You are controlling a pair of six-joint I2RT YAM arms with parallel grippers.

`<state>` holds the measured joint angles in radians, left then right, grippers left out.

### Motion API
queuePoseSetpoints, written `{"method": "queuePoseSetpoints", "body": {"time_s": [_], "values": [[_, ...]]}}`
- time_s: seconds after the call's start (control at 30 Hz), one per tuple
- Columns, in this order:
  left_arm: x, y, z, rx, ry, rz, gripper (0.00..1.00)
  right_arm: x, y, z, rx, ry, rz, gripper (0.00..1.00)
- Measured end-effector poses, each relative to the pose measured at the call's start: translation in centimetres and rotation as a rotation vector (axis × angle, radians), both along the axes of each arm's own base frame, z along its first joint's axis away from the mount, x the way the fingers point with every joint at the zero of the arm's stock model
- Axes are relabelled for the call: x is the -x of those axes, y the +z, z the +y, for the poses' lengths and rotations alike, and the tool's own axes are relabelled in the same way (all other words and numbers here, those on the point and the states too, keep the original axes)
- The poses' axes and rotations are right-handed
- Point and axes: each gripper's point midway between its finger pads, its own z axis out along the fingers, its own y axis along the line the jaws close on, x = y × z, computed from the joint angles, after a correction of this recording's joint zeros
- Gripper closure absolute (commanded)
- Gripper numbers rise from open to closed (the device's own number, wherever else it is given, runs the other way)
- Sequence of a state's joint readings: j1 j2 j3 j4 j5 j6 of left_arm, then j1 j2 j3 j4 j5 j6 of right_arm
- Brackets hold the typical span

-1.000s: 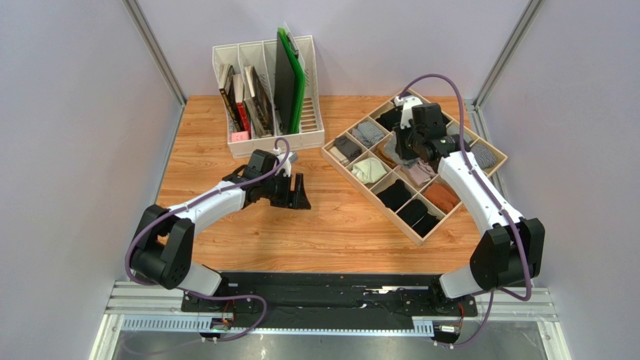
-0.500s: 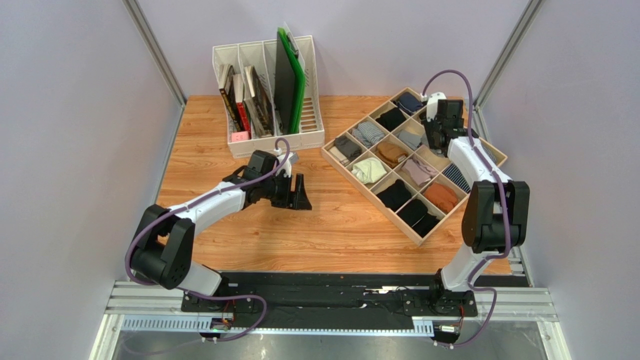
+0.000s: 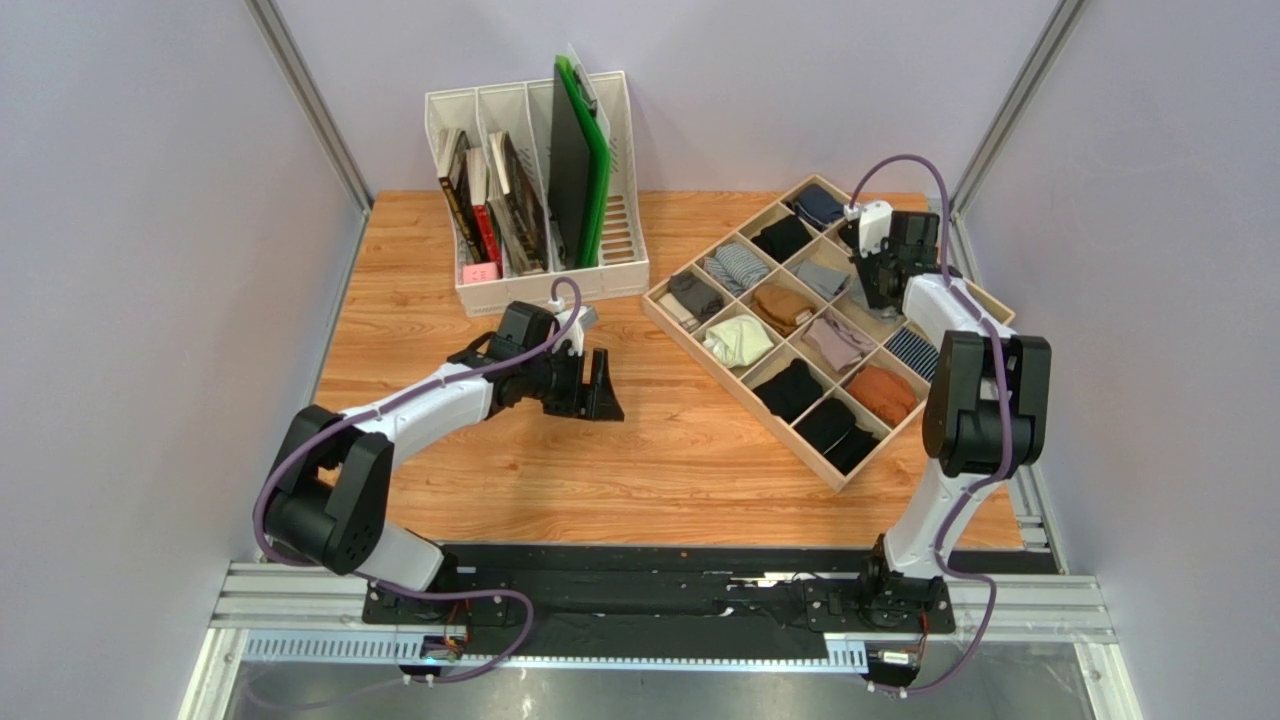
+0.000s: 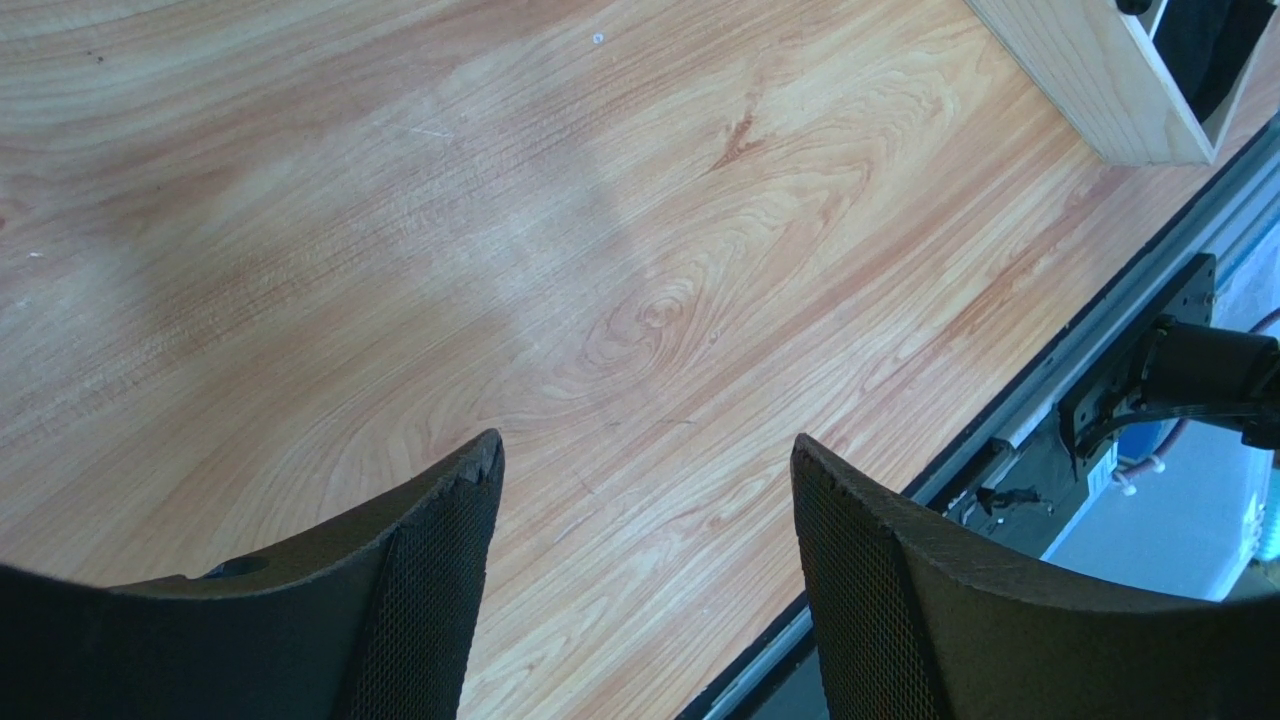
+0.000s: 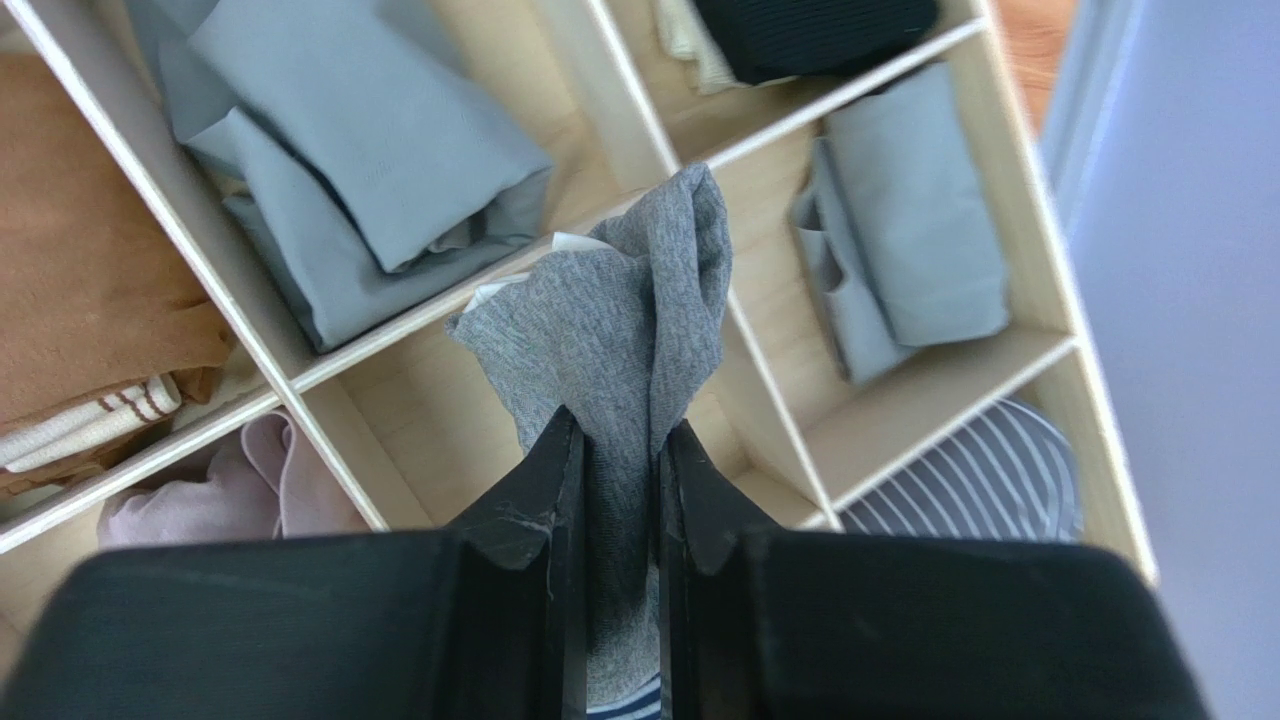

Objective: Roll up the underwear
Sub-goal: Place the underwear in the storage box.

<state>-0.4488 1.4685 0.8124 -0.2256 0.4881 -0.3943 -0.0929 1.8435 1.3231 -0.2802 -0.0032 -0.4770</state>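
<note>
Right claw (image 5: 619,435) pinches the underwear (image 5: 601,315); left claw (image 4: 646,450) gapes wide.

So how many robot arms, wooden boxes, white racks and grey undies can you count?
Robot arms: 2 (left arm, right arm)
Wooden box: 1
White rack: 1
Grey underwear: 1
Total: 5

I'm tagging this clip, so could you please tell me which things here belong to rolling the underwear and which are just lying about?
In the job: grey underwear, pinched in the right gripper; wooden divider tray; left gripper, open.
Lying about: brown folded garment, striped garment, white file rack, books, green board.
</note>
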Motion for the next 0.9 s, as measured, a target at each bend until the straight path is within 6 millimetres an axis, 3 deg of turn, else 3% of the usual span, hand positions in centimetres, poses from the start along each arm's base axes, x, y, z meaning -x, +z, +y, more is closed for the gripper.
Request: {"method": "queuePoseSetpoints", "body": {"time_s": [0.27,0.5,0.67,0.8,0.9], "values": [[0.0,-0.1,0.1,-0.005,0.003,0.003,0.25,0.0,-3.9,0.3,-0.010,0.031,0.076,1.00],[0.0,-0.3,0.3,-0.017,0.010,0.007,0.25,-0.5,-4.7,0.0,0.004,0.027,0.073,0.99],[0.2,-0.4,0.4,-0.023,0.012,0.014,0.25,-0.6,-4.8,-0.4,0.016,0.013,0.068,0.92],[0.2,-0.4,0.4,-0.024,0.012,0.015,0.25,-0.6,-4.8,-0.6,0.019,-0.005,0.067,0.65],[0.2,-0.4,0.4,-0.024,0.012,0.015,0.25,-0.7,-4.8,-0.6,0.014,-0.020,0.062,0.52]]}}
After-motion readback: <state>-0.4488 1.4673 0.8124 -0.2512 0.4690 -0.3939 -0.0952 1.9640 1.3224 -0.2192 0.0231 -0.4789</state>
